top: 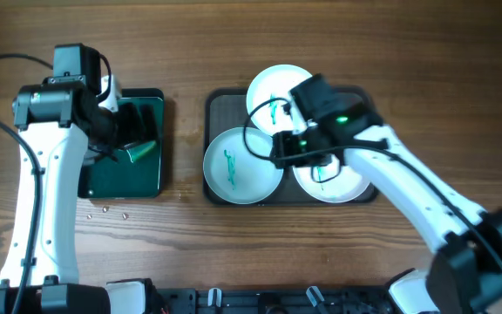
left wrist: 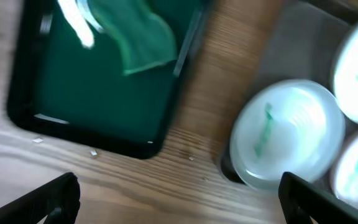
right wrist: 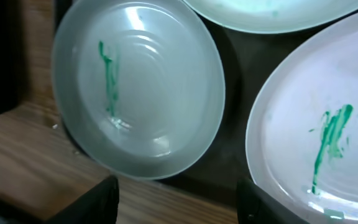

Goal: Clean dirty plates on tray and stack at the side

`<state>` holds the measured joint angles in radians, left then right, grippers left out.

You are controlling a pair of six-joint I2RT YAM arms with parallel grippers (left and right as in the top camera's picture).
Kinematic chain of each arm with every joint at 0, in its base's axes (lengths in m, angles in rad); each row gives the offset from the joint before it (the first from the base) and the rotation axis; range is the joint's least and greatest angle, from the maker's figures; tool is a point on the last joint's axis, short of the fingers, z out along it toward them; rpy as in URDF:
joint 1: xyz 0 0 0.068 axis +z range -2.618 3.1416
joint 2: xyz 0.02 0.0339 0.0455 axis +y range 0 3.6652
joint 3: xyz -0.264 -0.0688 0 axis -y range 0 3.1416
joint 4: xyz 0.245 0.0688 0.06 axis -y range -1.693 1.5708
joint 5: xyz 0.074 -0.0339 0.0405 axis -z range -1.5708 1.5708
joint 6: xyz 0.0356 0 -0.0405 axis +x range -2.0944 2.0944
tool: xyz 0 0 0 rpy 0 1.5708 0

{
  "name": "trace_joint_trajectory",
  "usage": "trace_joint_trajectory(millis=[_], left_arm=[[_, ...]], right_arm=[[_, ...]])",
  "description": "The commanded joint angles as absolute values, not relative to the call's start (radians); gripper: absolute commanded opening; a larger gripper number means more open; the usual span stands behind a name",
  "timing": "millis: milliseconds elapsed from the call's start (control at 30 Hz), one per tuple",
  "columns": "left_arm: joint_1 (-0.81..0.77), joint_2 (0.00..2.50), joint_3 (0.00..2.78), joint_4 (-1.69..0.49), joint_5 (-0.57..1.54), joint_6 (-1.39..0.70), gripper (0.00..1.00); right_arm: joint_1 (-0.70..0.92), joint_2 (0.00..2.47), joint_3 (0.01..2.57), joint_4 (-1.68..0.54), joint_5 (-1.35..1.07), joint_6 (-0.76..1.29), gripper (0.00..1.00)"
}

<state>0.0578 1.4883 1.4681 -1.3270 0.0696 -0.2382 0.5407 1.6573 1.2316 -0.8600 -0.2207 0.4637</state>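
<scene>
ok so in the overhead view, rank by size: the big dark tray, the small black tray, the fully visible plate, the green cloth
1. dark tray
2. black tray
3. fully visible plate
4. green cloth
All four differ plainly, so there are no ties.

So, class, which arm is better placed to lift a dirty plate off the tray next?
Right, most likely. The right gripper hangs over the tray, among the smeared plates, jaws apart. The left gripper hovers over the small black tray, off to the side.

Wooden table [top: 234, 253] bearing a dark mesh tray [top: 225, 109], a smaller black tray [top: 125, 179], scattered pale crumbs [top: 103, 208].
</scene>
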Motion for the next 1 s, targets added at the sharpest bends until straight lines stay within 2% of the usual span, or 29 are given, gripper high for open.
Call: trace_joint_trajectory(millis=[0, 167, 467, 600, 667, 700, 967], left_arm=[[0.062, 1.465, 1.493, -1.326, -0.056, -0.326, 1.00], [0.062, 1.465, 1.493, -1.326, -0.062, -0.326, 1.00], [0.062, 1.465, 1.493, -1.327, -0.062, -0.326, 1.00], [0.062, 1.466, 1.493, -1.327, -0.062, -0.326, 1.00], [0.062, 1.469, 1.491, -1.327, -0.061, -0.326, 1.00], [0.062, 1.471, 1.490, -1.327, -0.061, -0.326, 1.00], [0.064, 1.523, 1.462, -1.308, -0.062, -0.302, 1.00]], right_arm=[[0.563, 1.752, 1.249, -0.823, -0.125, 0.556, 0.52], [0.564, 1.855, 1.249, -0.757, -0.126, 0.552, 0.41], [0.564, 1.936, 1.248, -0.670, -0.110, 0.540, 0.35], [0.564, 1.963, 1.248, -0.652, -0.107, 0.563, 0.24], [0.564, 1.980, 1.248, -0.651, -0.108, 0.579, 0.09], [0.564, 1.988, 1.248, -0.650, -0.110, 0.580, 0.04], [0.564, 2.006, 1.248, -0.648, -0.120, 0.585, 0.04]])
